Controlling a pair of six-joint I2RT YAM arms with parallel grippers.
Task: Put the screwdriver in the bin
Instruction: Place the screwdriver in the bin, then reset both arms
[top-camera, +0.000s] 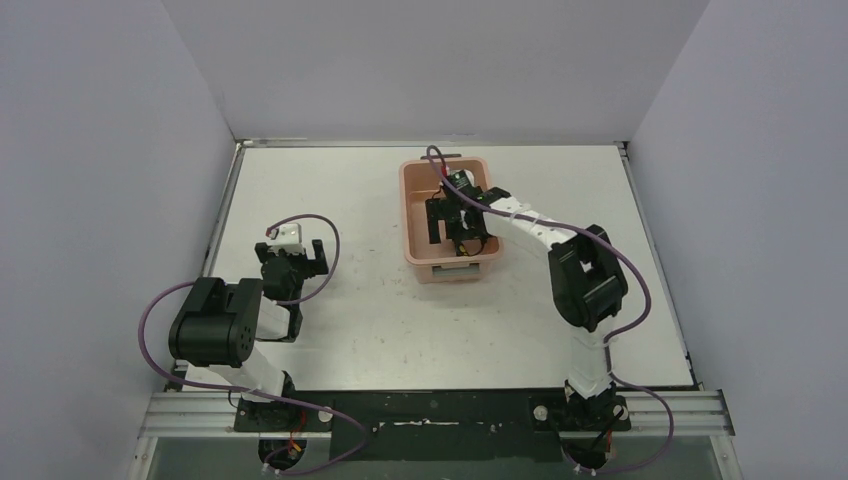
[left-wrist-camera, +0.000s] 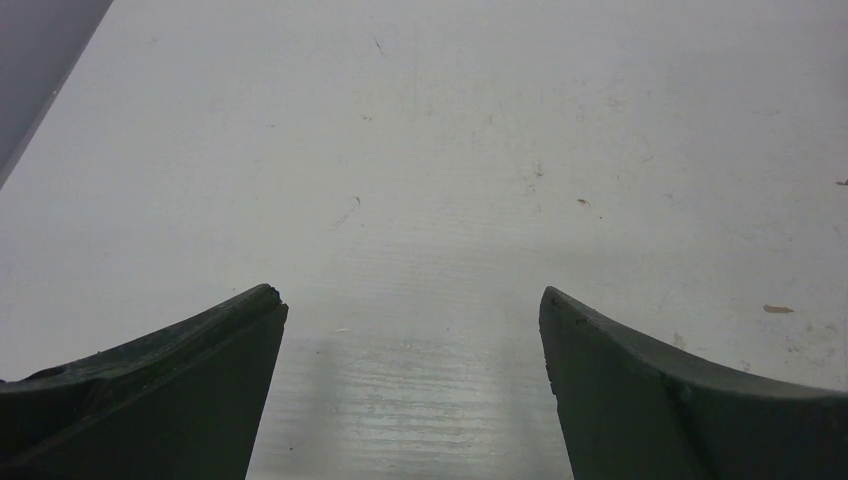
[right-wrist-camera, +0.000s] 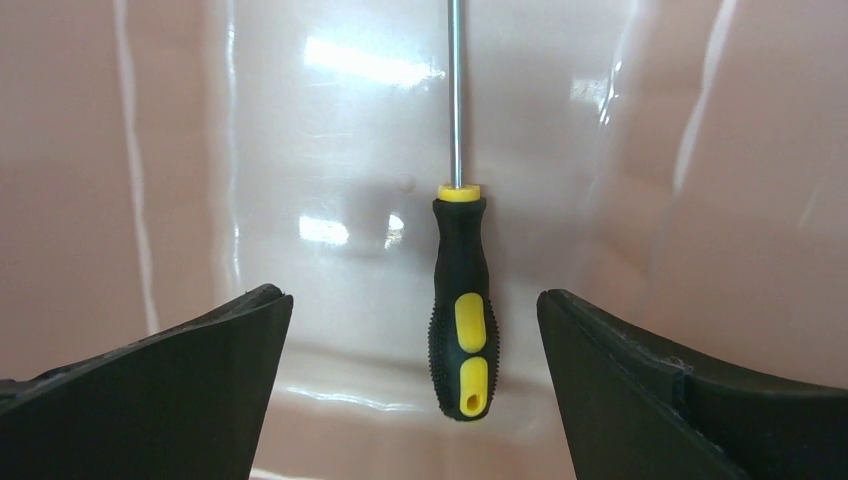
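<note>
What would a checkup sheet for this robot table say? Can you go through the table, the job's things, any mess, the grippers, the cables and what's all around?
Surface: white table, with small scuffs and specks.
Job's things: the screwdriver lies inside the pink bin, handle toward the right wrist camera, touching neither finger.
Clutter: nothing seen.
Grippers: left gripper open over bare table; right gripper open inside the bin, holding nothing.
Cables: purple cables loop along both arms; no snag seen.
Surroundings: plain grey walls on three sides; a metal rail at the near edge.
</note>
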